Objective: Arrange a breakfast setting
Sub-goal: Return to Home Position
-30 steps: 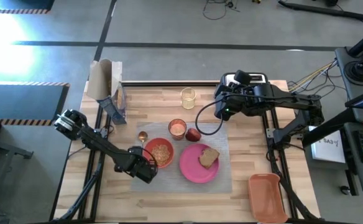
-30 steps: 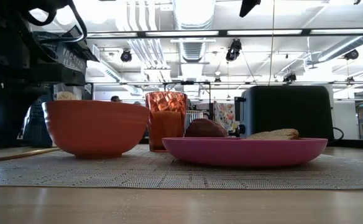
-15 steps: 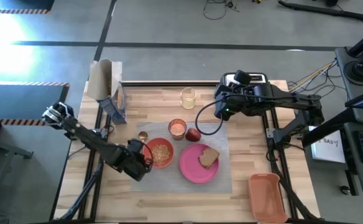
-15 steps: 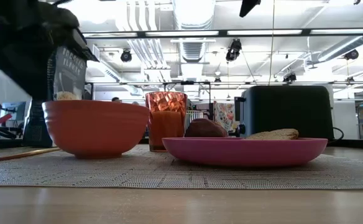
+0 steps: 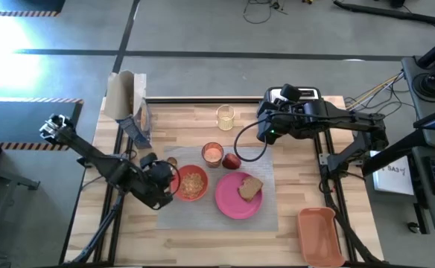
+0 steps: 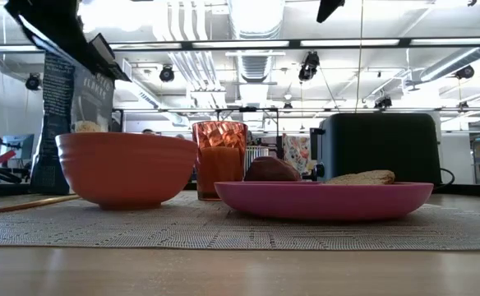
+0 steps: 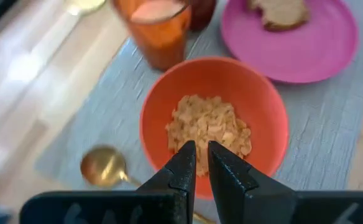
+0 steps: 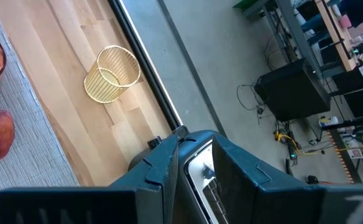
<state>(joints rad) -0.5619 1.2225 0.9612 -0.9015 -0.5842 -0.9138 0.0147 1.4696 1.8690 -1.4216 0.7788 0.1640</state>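
Holding cereal: orange bowl; toast on pink plate.

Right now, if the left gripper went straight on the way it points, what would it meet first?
Most likely the cereal in the orange bowl: the left gripper, jaws nearly shut, points into it from well above.

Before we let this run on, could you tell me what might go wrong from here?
The left gripper, shut and empty, hangs well above the cereal-filled orange bowl; a low sweep could tip it or scatter cereal on the grey placemat. The spoon lies close beside the bowl and might get knocked. The glass of drink touches the red fruit, so a nudge could spill it.
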